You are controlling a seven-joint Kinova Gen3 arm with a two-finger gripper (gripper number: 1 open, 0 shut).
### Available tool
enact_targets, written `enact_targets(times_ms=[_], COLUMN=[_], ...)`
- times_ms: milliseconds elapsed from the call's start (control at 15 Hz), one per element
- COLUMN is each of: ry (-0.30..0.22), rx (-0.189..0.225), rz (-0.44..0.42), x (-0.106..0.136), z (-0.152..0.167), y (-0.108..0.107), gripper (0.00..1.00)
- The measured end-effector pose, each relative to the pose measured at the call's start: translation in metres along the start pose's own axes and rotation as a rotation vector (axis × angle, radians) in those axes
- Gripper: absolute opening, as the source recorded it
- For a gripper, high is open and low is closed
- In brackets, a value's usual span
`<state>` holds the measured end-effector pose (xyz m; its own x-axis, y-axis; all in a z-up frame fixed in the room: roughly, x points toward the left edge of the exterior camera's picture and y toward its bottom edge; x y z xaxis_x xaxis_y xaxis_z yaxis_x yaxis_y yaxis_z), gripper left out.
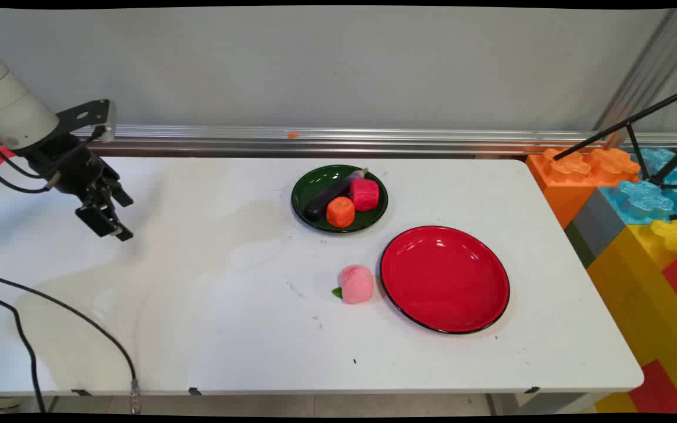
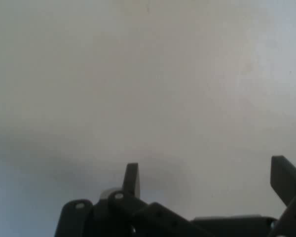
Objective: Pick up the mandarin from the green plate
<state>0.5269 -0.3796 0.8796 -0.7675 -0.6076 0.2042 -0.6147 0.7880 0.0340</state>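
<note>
Gripper (image 1: 116, 217) — black, angular fingers spread — over smooth white table (image 1: 227, 305)

No text, label, brand, number or sign can be read in either view. No lettering is shown on the table (image 1: 227, 329), on the green plate (image 1: 315, 182), on the red plate (image 1: 444, 279) at its 4 o'clock, or on the coloured blocks (image 1: 638, 235) at the right.

Glossy red plate (image 1: 444, 279), matt white table (image 1: 227, 329)
</note>
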Motion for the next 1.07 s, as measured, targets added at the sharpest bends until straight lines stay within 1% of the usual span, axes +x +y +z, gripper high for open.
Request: enact_targets(times_ms=[200,333,467,533,600,800,933,1067], ry=[0.040,0.075,0.115,0.139,0.170,0.233,0.262,0.280], rx=[0.000,0.001,0.004,0.005,0.010,0.020,0.021,0.024], rz=[-0.009,-0.022,-0.043,-0.057,-0.080,-0.137,-0.180,-0.221], x=[0.006,0.017,0.033,0.045,0.062,0.105,0.132,0.156], z=[0.001,0.003,0.006,0.007,0.010,0.018,0.025,0.035], y=[-0.002,-0.002,-0.001,-0.001,0.000,0.002,0.004,0.005], gripper=[1.00,1.00,1.00,1.00,1.00,1.00,1.00,1.00])
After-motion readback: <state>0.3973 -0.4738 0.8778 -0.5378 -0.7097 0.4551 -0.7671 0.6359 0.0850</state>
